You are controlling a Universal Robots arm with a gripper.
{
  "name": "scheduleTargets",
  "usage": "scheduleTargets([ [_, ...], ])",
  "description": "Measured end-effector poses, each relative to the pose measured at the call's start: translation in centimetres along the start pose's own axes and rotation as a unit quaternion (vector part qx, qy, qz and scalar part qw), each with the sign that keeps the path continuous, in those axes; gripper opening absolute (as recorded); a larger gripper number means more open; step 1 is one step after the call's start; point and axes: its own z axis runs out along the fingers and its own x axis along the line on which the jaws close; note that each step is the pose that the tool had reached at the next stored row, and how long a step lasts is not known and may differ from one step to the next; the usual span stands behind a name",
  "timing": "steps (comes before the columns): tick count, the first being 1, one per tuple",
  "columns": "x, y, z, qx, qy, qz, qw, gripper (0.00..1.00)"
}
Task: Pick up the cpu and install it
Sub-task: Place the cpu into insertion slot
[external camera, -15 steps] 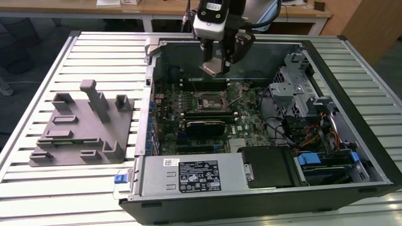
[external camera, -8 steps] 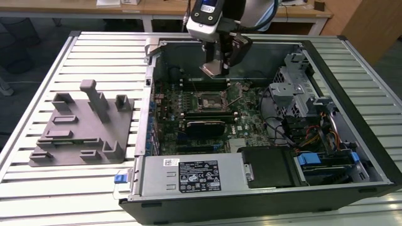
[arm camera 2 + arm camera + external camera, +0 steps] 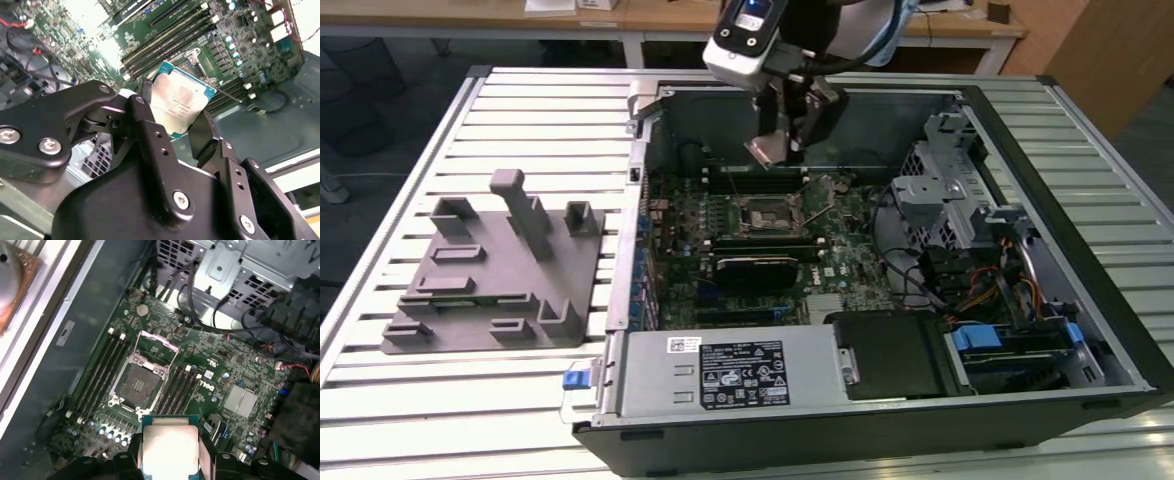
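The cpu is a thin square chip with a pale metal top and a green edge. My gripper is shut on it and holds it in the air over the rear part of the open computer case. In both wrist views the cpu sits clamped between two black fingers. The empty cpu socket on the green motherboard lies below, with its metal retaining frame flipped open. In the exterior view the socket is just below and in front of the held chip.
A grey plastic fixture stands on the slatted table on the exterior view's left. Memory slots flank the socket. A black block sits just in front of it. A drive cage and cables fill the case's right side, and the power supply the front.
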Motion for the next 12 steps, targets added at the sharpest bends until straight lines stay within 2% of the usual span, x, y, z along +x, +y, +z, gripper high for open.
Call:
scheduleTargets([
  [5,0.0,-0.01,0.33,0.0001,-0.0017,0.045,0.999,0.54],
  [8,0.01,-0.02,0.54,0.0003,-0.0028,0.071,0.9974,0.54],
  [12,0.01,-0.03,0.86,0.0004,-0.0041,0.104,0.9946,0.54],
])
